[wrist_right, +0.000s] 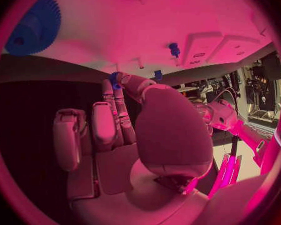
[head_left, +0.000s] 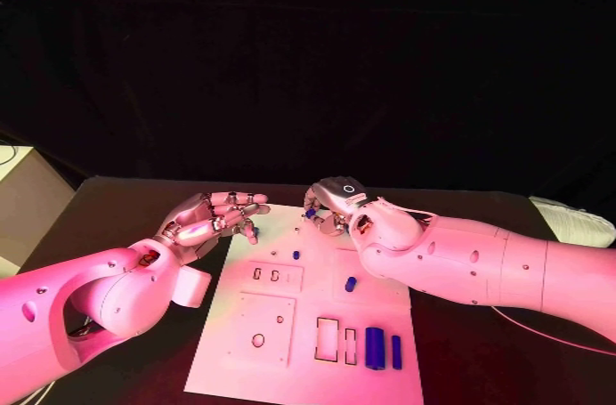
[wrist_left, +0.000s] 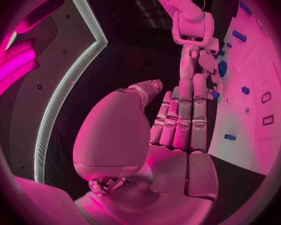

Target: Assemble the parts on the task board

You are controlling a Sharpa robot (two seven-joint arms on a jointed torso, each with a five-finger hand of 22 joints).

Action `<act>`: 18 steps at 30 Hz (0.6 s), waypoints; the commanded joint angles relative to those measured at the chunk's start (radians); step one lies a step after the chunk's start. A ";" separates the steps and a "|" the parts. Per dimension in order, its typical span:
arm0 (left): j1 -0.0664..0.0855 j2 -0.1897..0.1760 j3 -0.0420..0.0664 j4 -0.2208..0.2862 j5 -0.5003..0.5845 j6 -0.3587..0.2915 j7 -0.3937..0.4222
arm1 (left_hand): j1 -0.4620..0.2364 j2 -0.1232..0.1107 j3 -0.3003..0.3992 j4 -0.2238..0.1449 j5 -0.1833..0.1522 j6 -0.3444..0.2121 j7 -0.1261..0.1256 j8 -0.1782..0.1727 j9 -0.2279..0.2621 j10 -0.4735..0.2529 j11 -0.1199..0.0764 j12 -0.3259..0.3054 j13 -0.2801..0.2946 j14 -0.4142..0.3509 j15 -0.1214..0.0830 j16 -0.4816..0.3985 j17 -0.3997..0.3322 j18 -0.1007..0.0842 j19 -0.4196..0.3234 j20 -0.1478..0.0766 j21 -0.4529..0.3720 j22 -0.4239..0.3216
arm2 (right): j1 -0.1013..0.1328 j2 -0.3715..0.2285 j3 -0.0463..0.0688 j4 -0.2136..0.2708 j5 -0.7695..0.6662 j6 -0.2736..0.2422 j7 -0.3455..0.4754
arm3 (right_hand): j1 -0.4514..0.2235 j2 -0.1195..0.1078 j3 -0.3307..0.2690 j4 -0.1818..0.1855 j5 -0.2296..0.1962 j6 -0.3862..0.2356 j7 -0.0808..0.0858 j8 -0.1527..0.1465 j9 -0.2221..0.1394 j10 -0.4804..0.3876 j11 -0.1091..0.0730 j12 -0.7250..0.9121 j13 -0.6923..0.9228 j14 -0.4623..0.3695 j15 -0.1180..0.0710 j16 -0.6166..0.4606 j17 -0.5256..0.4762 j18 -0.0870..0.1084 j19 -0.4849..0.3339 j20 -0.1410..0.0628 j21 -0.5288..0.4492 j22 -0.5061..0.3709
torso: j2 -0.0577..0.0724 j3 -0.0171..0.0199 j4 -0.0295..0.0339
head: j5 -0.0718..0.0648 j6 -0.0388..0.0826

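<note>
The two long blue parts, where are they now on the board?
In the head view the two long blue parts lie side by side near the task board's front right corner, beside two rectangular slots.

left hand (head_left: pixel 212 218): fingers spread, holding nothing | right hand (head_left: pixel 336 206): fingertips pinched together

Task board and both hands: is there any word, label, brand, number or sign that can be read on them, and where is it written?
No readable text.
Task board: cut-outs and blue parts, no print.
Right hand: a small round ring mark on its back, not a letter or number I can read.
Left hand: no marking.
</note>
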 commanded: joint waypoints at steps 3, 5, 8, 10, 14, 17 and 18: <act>0.002 0.004 0.001 0.001 0.001 0.021 0.002 | -0.004 0.002 0.007 0.001 -0.002 -0.005 0.004 -0.005 0.001 -0.007 0.000 -0.003 0.000 -0.008 0.003 0.006 -0.002 0.006 -0.009 0.000 0.006 0.002 | 0.000 0.008 0.001 -0.007 0.001 -0.017 -0.012 | 0.013 0.015 -0.001 -0.006 0.002 -0.006 0.002 0.006 0.042 0.038 -0.033 -0.005 0.011 0.009 -0.006 0.003 -0.001 -0.004 0.033 -0.006 -0.001 0.117 | 0.005 -0.0011 0.0008 | 0.002 -0.002; 0.002 0.004 0.001 0.000 0.001 0.021 0.001 | -0.004 0.002 0.007 0.001 -0.002 -0.005 0.004 -0.005 0.001 -0.007 0.000 -0.003 0.000 -0.008 0.003 0.006 -0.002 0.006 -0.009 0.000 0.006 0.002 | 0.000 0.012 0.001 -0.010 0.002 -0.018 -0.013 | 0.013 0.015 -0.001 -0.006 0.002 -0.006 0.002 0.006 0.042 0.038 -0.033 -0.005 0.011 0.009 -0.006 0.003 -0.001 -0.004 0.033 -0.006 -0.001 0.117 | 0.005 -0.0009 0.0011 | 0.002 -0.003; 0.002 0.005 0.001 0.000 0.001 0.022 0.001 | -0.004 0.002 0.007 0.001 -0.002 -0.005 0.004 -0.005 0.001 -0.007 0.000 -0.003 0.000 -0.008 0.003 0.006 -0.002 0.006 -0.009 0.000 0.006 0.002 | 0.000 0.017 0.001 -0.014 0.002 -0.016 -0.012 | 0.012 0.014 -0.001 -0.007 0.002 -0.007 0.002 0.006 0.043 0.037 -0.032 -0.006 0.011 0.009 -0.005 0.003 -0.001 -0.004 0.033 -0.006 0.000 0.118 | 0.006 -0.0018 0.0023 | 0.002 -0.004; 0.002 0.006 0.001 0.000 0.001 0.022 0.000 | -0.004 0.002 0.007 0.001 -0.002 -0.005 0.004 -0.005 0.001 -0.007 0.000 -0.003 0.000 -0.008 0.003 0.006 -0.002 0.006 -0.009 0.000 0.006 0.002 | 0.000 0.020 0.001 -0.018 0.003 -0.010 -0.010 | 0.012 0.014 -0.001 -0.007 0.002 -0.007 0.002 0.006 0.043 0.037 -0.032 -0.006 0.011 0.009 -0.005 0.003 -0.001 -0.004 0.033 -0.006 0.000 0.118 | 0.006 -0.0021 0.0025 | 0.002 -0.005; 0.003 0.006 0.001 0.000 0.001 0.022 -0.001 | -0.004 0.002 0.007 0.001 -0.002 -0.005 0.004 -0.005 0.001 -0.007 0.000 -0.003 0.000 -0.008 0.003 0.006 -0.002 0.006 -0.009 0.000 0.006 0.002 | 0.000 0.024 0.001 -0.023 0.008 0.000 -0.006 | 0.012 0.014 -0.001 -0.007 0.001 -0.008 0.002 0.006 0.043 0.037 -0.032 -0.006 0.012 0.009 -0.005 0.003 -0.001 -0.004 0.033 -0.006 -0.001 0.118 | 0.008 -0.0033 0.0037 | 0.001 -0.007; 0.004 0.006 0.001 0.001 0.001 0.022 -0.001 | -0.004 0.002 0.007 0.001 -0.002 -0.005 0.004 -0.005 0.001 -0.007 0.000 -0.003 0.000 -0.008 0.003 0.006 -0.002 0.006 -0.009 0.000 0.006 0.002 | -0.001 0.026 0.000 -0.024 0.011 0.006 -0.002 | 0.010 0.012 -0.002 -0.008 -0.001 -0.009 0.003 0.006 0.044 0.037 -0.031 -0.007 0.012 0.009 -0.005 0.004 -0.001 -0.004 0.033 -0.006 0.000 0.118 | 0.010 -0.0031 0.0031 | 0.003 -0.009; 0.005 0.006 0.001 0.001 0.001 0.022 -0.001 | -0.004 0.002 0.007 0.001 -0.002 -0.005 0.004 -0.005 0.001 -0.007 0.000 -0.003 0.000 -0.008 0.003 0.006 -0.002 0.006 -0.009 0.000 0.006 0.002 | -0.002 0.027 0.000 -0.024 0.012 0.008 -0.001 | 0.010 0.012 -0.002 -0.008 -0.001 -0.009 0.003 0.006 0.044 0.037 -0.031 -0.007 0.012 0.009 -0.005 0.004 -0.001 -0.004 0.033 -0.006 0.000 0.118 | 0.010 -0.0028 0.0027 | 0.004 -0.009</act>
